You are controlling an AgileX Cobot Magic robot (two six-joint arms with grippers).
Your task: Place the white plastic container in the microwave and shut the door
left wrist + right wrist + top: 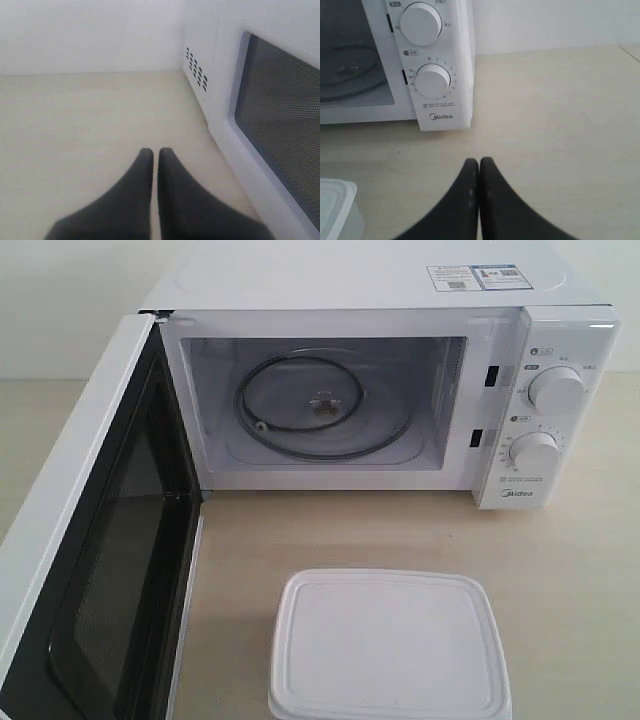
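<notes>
The white plastic container [389,647] rests lidded on the table, in front of the microwave [370,390]. The oven's cavity is bare apart from its glass turntable [322,405]. Its door [95,540] is swung wide open on the left, inner black frame facing right. Neither arm appears in the exterior view. My left gripper [155,153] is shut and holds nothing, hovering over the table beside the door's outer face [280,115]. My right gripper [479,162] is also shut and holds nothing, in front of the dial panel [432,80]; a corner of the container [335,207] shows nearby.
The beige tabletop [420,530] stretches between the oven's front and the container. A white wall [90,35] stands behind the table. Vent holes [196,75] mark the oven's side next to the open door.
</notes>
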